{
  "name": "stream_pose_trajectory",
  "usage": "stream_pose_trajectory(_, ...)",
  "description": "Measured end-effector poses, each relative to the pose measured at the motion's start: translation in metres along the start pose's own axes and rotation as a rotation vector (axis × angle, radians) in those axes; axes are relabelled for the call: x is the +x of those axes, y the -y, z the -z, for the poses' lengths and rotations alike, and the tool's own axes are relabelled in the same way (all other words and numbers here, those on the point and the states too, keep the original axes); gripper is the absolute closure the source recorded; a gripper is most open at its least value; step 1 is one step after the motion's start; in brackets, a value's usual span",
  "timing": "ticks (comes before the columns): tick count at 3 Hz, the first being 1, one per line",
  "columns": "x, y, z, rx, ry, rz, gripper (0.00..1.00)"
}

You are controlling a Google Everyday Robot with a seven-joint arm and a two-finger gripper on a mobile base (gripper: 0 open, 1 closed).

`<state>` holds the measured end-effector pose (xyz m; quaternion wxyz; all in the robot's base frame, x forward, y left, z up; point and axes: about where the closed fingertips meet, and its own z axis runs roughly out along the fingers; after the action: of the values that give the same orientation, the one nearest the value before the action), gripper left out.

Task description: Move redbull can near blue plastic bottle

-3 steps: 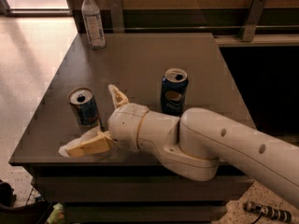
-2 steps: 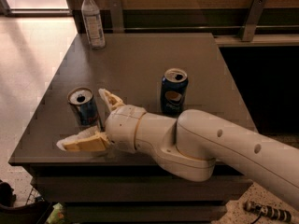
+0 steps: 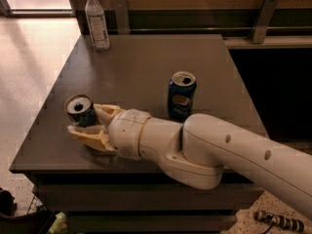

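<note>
One redbull can (image 3: 79, 106) in one tool (image 3: 85, 120), one Pepsi can (image 3: 182, 95), one blue plastic bottle (image 3: 97, 23).

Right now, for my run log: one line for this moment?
gripper: at redbull can | can: upright, front-left of table | blue plastic bottle: back-left corner | Pepsi can: centre

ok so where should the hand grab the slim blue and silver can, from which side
Around the mid-body of the slim blue-and-silver metal can, coming level from the middle of the dark table: it stands upright, straight-walled, near the table edge. The hand is at it there.
</note>
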<state>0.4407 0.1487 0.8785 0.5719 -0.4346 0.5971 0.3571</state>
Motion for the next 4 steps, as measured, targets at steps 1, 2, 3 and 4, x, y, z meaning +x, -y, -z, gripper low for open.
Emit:
stream_pose_trajectory(1,-0.001,-0.001,-0.001,-0.003,0.0,0.003,0.94)
stream_pose_trajectory(2,-0.002,-0.003,-0.002,-0.005,0.0,0.005,1.0)
stream_pose_trajectory(3,-0.014,0.007,-0.006,-0.027,-0.012,0.043,1.0)
stream_pose_trajectory(4,-0.02,0.025,-0.012,-0.047,-0.037,0.08,1.0)
